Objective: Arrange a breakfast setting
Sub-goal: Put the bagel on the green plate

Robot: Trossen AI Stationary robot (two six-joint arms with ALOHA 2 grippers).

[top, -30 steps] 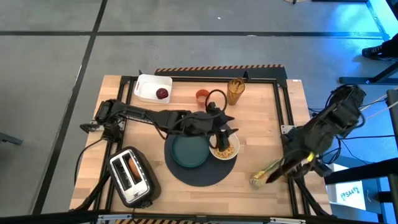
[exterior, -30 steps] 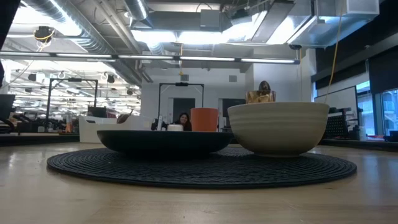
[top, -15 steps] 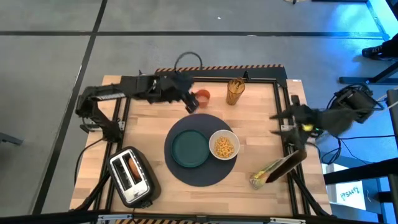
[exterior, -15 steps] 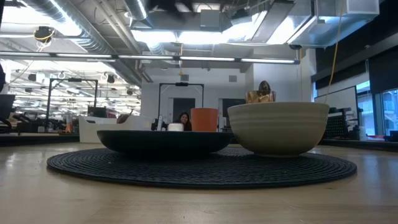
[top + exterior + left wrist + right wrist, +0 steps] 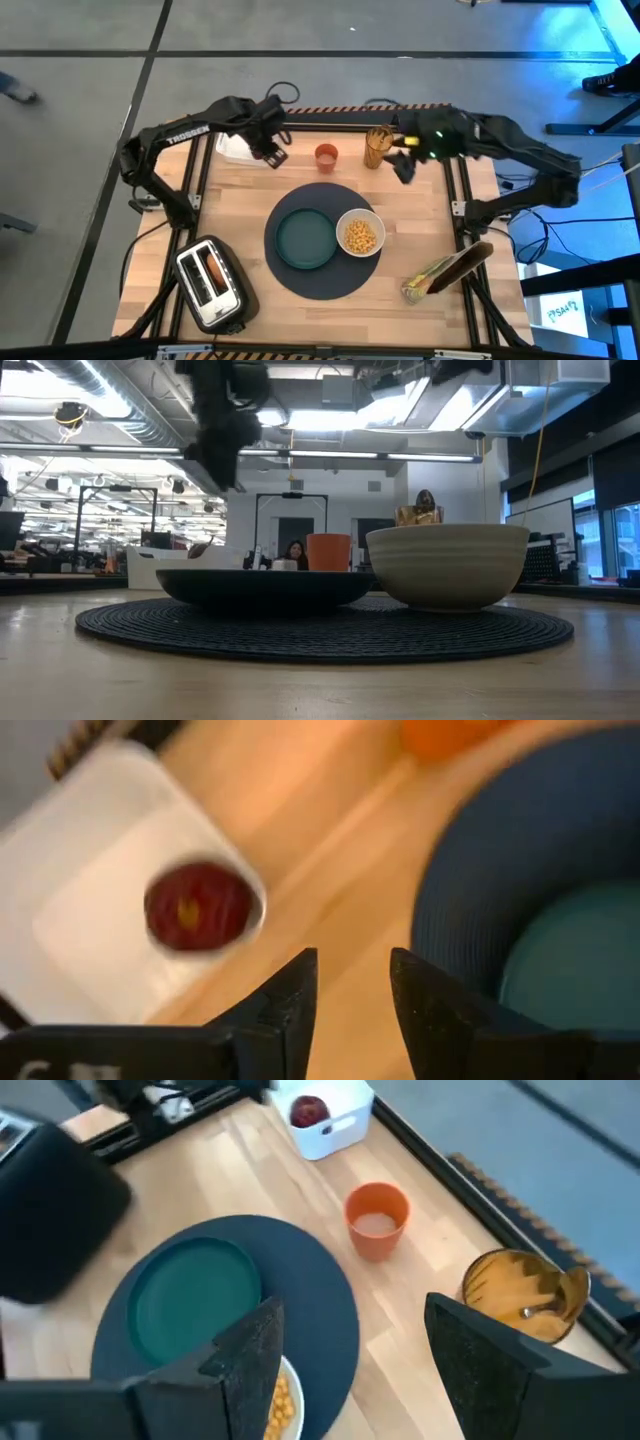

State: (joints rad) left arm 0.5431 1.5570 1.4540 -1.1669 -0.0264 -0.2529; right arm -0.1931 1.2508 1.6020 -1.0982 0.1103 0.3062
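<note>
A round dark-grey mat (image 5: 322, 270) lies mid-table and bears a teal plate (image 5: 303, 240) and a white bowl (image 5: 360, 236) of yellow cereal. A small orange cup (image 5: 326, 155) stands beyond the mat. An amber glass (image 5: 522, 1292) at the far edge holds a metal spoon (image 5: 532, 1312). A dark red fruit (image 5: 198, 907) lies in a white tray (image 5: 95, 920) at the far left. My left gripper (image 5: 352, 988) hovers beside the tray, pointing down, narrowly open and holding nothing. My right gripper (image 5: 350, 1355) hangs part open above the table near the amber glass.
A toaster (image 5: 212, 283) with something brown in its slot stands at the near left. A bag (image 5: 445, 272) lies at the near right. Bare wood shows between the tray, the cup and the mat.
My left gripper has left the bowl on the mat and swung toward the far left, ending beside the white tray and tipped down. My right gripper has swung from the table's right edge toward the far edge, stopping near the amber glass. The dishes have stayed put.
</note>
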